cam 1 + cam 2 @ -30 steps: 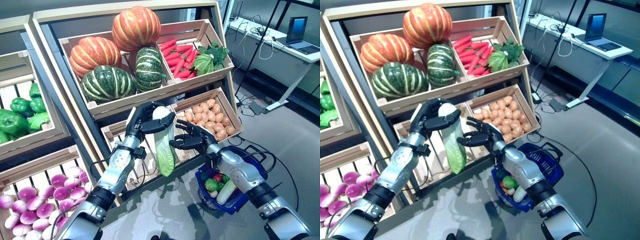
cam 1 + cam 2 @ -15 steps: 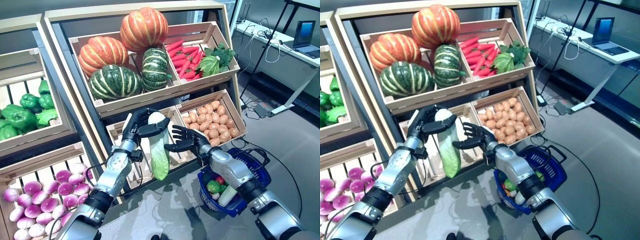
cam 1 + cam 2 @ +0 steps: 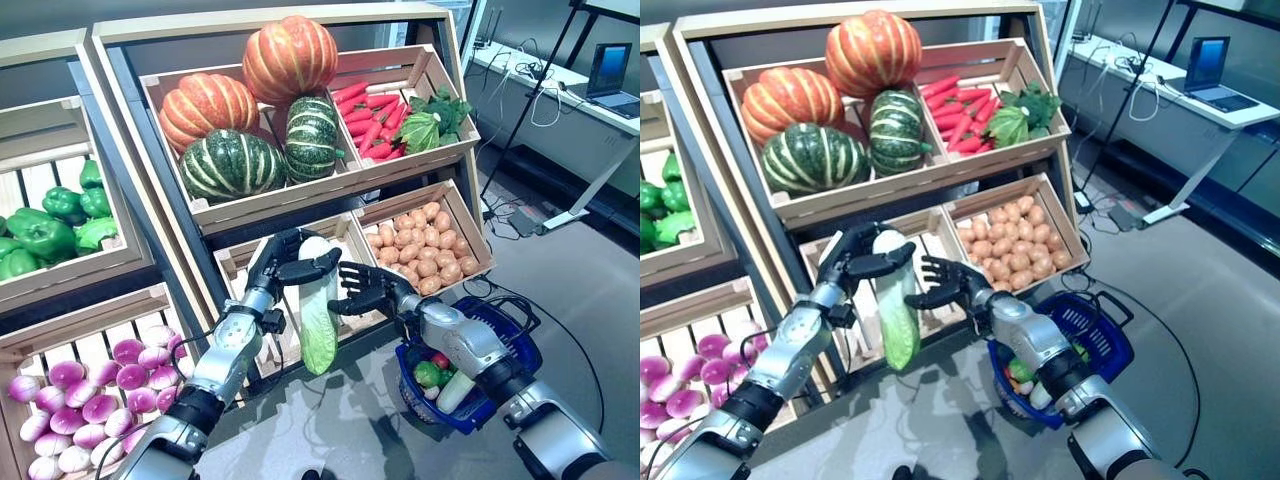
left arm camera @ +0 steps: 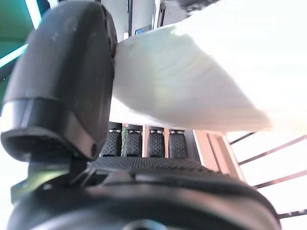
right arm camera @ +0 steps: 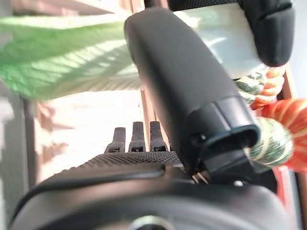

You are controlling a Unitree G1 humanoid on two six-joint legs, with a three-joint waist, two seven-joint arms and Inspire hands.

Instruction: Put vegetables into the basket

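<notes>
The left hand point(image 3: 283, 263) grips the white stem end of a cabbage point(image 3: 318, 310), thumb and fingers curled round it; the left wrist view confirms the thumb pressed against the pale stem. The cabbage hangs upright, green leaf end down, in front of the middle crate point(image 3: 240, 262) of the lower shelf row.

The right hand point(image 3: 368, 291) sits just beside the cabbage on its right side, fingers spread and loosely bent toward it. Whether the fingertips touch the leaves cannot be told from the eye views; the right wrist view shows the thumb lying close across the cabbage with the fingers straight, holding nothing.

The basket point(image 3: 503, 320) is blue, stands on the floor below and to the right of the hands, well apart from the cabbage. It contains a red and green item and a pale long vegetable point(image 3: 454, 390).

Shelf contents:
- Upper left crate: pumpkins point(image 3: 288, 57), orange and green striped
- Upper right crate: red carrots point(image 3: 367, 120) and a leafy green head point(image 3: 416, 130)
- Lower right crate: potatoes point(image 3: 420, 247)
- Far left: green peppers point(image 3: 40, 230)
- Bottom left: purple onions point(image 3: 100, 390)

A desk with a laptop point(image 3: 607, 75) stands at the far right
</notes>
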